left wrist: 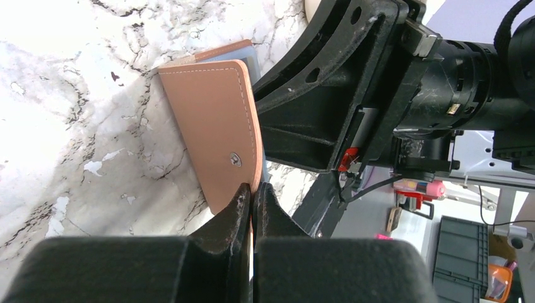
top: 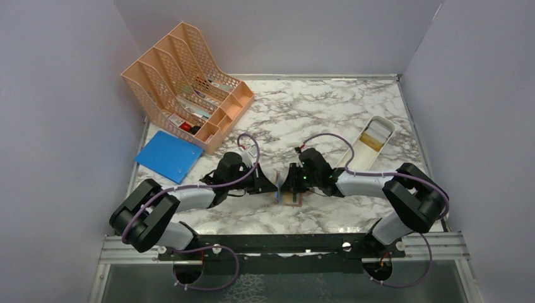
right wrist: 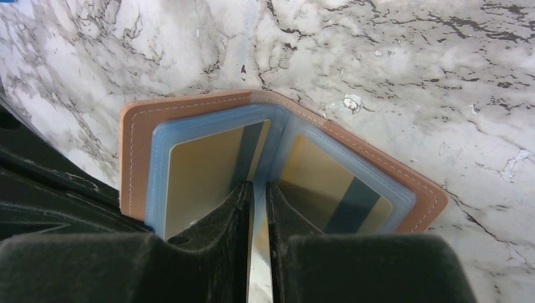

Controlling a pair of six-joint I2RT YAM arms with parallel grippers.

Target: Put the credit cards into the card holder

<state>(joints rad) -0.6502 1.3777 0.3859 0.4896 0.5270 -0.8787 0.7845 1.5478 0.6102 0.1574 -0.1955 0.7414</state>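
On the marble table (top: pixel 315 107) the card holder (left wrist: pixel 208 120) is held open by the left gripper (left wrist: pixel 252 192), clamped on its cover, while the right gripper (right wrist: pixel 257 189) is opening at its middle; the credit cards are already in the pockets of the blue lining (right wrist: pixel 158 177).

Open marble table (top: pixel 303 107) far-centre, organiser (top: pixel 189 82) far-left, tray (top: pixel 356 148) right, folder (top: pixel 168 156) left, card holder (top: pixel 291 198) near-centre

We see a white marble-patterned worktop (top: pixel 315 107) with grey veins. Plain pale lilac walls (top: pixel 277 31) rise behind it and on both its sides. A metal rail (top: pixel 441 243) runs along its near edge. The light is soft and even.
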